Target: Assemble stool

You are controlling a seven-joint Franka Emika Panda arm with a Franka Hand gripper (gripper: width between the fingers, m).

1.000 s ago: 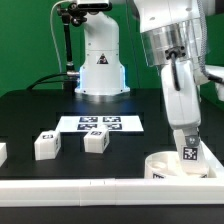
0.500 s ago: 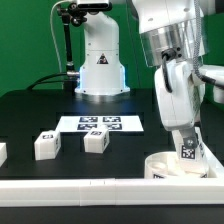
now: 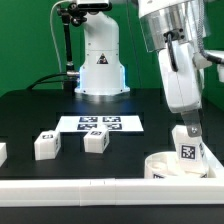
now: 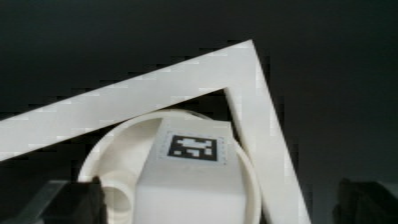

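— Where's the seat disc (image 3: 160,168)?
— Flat on the counter (image 3: 30,115), at the exterior view's right, with a tagged leg block (image 3: 187,152) upright above it.
— Others?
— Second block (image 3: 45,145) and third block (image 3: 95,141), leftward.

The exterior view's left edge is cutting off a leg block (image 3: 2,152); the front rail (image 3: 90,187) is hiding the base of the seat disc (image 3: 160,164).

The border rails (image 3: 90,188) meet in a corner and wall in the seat disc (image 3: 160,166) on the near side and the exterior view's right. An upright leg block (image 3: 187,151) rises from its top. Bare surface (image 3: 140,148) lies open between the disc and the nearest loose leg block (image 3: 95,141).
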